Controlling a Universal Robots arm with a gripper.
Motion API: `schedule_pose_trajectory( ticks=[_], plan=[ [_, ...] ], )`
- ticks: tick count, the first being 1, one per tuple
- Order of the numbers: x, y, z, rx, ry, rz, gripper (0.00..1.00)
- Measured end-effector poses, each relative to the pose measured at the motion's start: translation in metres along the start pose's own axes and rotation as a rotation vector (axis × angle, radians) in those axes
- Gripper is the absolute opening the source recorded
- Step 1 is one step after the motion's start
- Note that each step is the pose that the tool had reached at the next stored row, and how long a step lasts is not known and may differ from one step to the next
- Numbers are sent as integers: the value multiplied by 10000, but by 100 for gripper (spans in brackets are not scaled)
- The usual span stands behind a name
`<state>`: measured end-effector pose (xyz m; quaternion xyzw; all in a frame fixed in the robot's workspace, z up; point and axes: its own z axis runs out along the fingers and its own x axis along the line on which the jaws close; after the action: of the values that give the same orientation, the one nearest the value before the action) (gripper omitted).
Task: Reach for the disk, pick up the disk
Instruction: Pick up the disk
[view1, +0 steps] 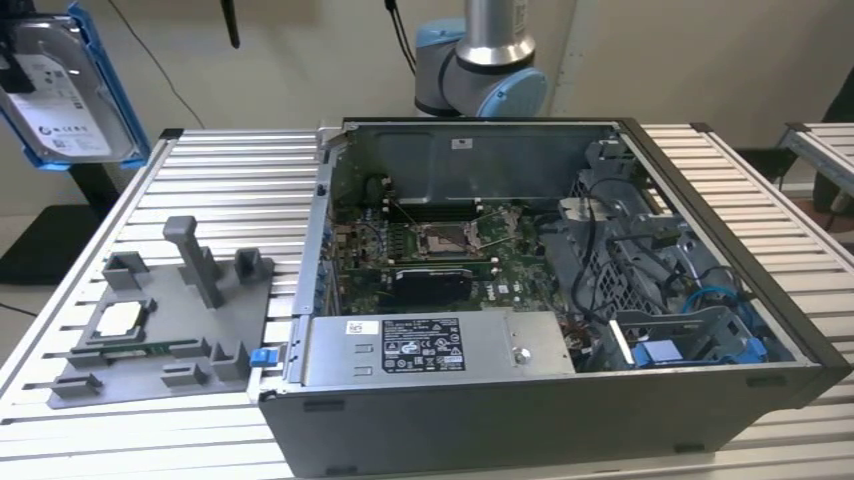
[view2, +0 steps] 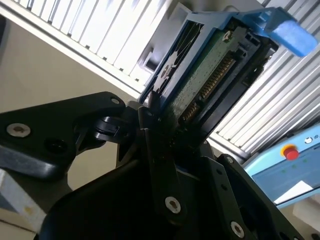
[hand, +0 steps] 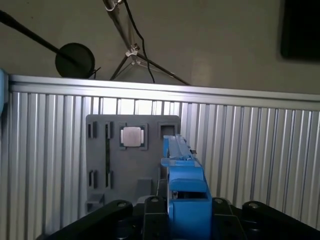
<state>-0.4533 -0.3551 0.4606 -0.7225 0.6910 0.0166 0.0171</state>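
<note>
We see the disk (view1: 64, 100) cut off at the exterior view's left edge; the gripper (view2: 172, 127) pinches it by one end.

The exterior view stands high and some way off. It angles down over the ribbed aluminium bench (view1: 227, 180) and into the open grey metal computer case (view1: 534, 425). The silver-grey metal disk in its bright blue plastic bracket (view1: 60, 90) is raised at the exterior view's left edge.

The first wrist view sits just behind the black tool (hand: 187, 204) and faces past it, down onto the bench. The flat grey plastic fixture plate (hand: 107, 150) lies beyond the tool, and the exterior view shares it.

The second wrist view sits very near the tool. It looks along the tool's fingers (view2: 160, 165) at the disk's green circuit-board face, with bench slats beyond.
</note>
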Motion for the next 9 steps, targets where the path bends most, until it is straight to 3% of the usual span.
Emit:
schedule_pose_trajectory(
  ticks=[9],
  plan=[
    [-10,-1,-210,-15,0,1,0]
  ],
)
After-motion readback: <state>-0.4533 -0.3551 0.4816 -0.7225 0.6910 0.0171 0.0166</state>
